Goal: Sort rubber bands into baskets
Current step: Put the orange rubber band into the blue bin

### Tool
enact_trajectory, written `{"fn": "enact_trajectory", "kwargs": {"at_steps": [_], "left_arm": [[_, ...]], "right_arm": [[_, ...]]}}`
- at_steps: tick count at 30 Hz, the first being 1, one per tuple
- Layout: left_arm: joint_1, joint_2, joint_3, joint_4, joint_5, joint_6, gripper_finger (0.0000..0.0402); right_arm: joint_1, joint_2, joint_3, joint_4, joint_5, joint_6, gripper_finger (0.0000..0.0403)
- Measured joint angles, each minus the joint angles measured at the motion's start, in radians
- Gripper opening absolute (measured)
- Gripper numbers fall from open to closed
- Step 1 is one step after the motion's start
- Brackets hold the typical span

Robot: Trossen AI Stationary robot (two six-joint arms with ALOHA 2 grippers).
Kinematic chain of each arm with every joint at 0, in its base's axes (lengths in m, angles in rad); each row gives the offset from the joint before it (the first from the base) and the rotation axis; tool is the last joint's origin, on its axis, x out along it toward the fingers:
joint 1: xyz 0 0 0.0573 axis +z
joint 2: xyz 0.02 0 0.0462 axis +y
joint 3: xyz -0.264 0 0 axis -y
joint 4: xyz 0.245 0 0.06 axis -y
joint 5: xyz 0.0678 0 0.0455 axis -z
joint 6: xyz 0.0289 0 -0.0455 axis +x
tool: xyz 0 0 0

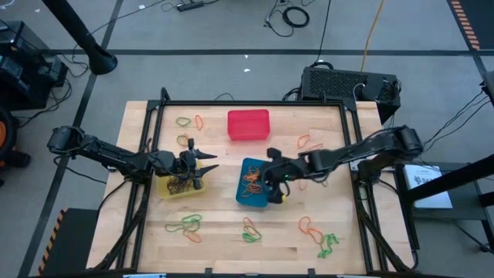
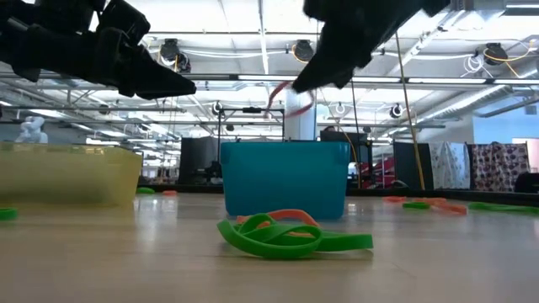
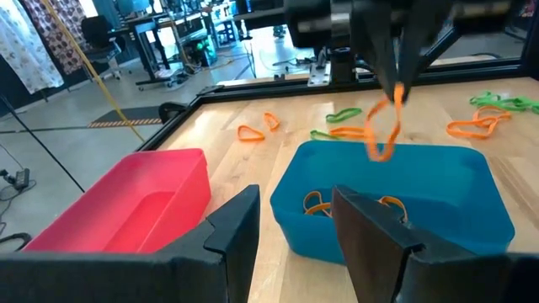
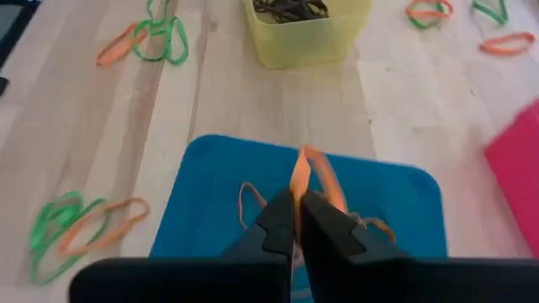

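Observation:
My right gripper [image 1: 272, 176] is shut on an orange rubber band [image 3: 381, 126] above the blue basket [image 1: 244, 194], which holds other orange bands [image 3: 316, 202]. My left gripper [image 1: 207, 166] is open and empty, just above the yellow basket [image 1: 166, 190], its fingers pointing toward the blue basket. The yellow basket holds dark bands [image 4: 290, 8]. The red basket [image 1: 248, 124] stands on the table at the far middle. Loose orange and green bands [image 1: 184, 224] lie flat on the table. My right gripper pinches the orange band near its upper end [image 4: 300, 168] between its two fingertips, coming from above and slanting down. The band [image 2: 290, 101] hangs slack below the fingers, clear of the blue basket's rim [image 2: 285, 145].
More loose bands lie at the far left [image 1: 189, 121], near middle [image 1: 251, 230], near right [image 1: 328, 243] and right of the red basket [image 1: 309, 141]. A black metal frame [image 1: 255, 103] edges the table. A black box [image 1: 347, 83] stands beyond the far right corner.

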Motion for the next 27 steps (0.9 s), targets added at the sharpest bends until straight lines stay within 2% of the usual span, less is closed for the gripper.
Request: {"fn": "enact_trajectory", "kwargs": {"at_steps": [5,13,17,22,27], "left_arm": [[0.000,0.000,0.000,0.003,0.000,-0.025,0.0157],[0.000,0.000,0.000,0.003,0.000,-0.027,0.0157],[0.000,0.000,0.000,0.003,0.000,-0.027,0.0157],[0.000,0.000,0.000,0.002,0.000,-0.028,0.0157],[0.000,0.000,0.000,0.001,0.000,-0.030,0.0157]], "right_arm": [[0.000,0.092,0.002,0.046,0.000,-0.048,0.0035],[-0.008,0.119,0.068,-0.096,0.001,-0.056,0.0087],[-0.035,0.087,0.115,-0.257,-0.002,-0.133,0.0108],[-0.137,0.006,0.112,-0.383,0.001,-0.135,0.0116],[-0.294,-0.074,0.055,-0.470,0.001,-0.116,0.0114]]}}
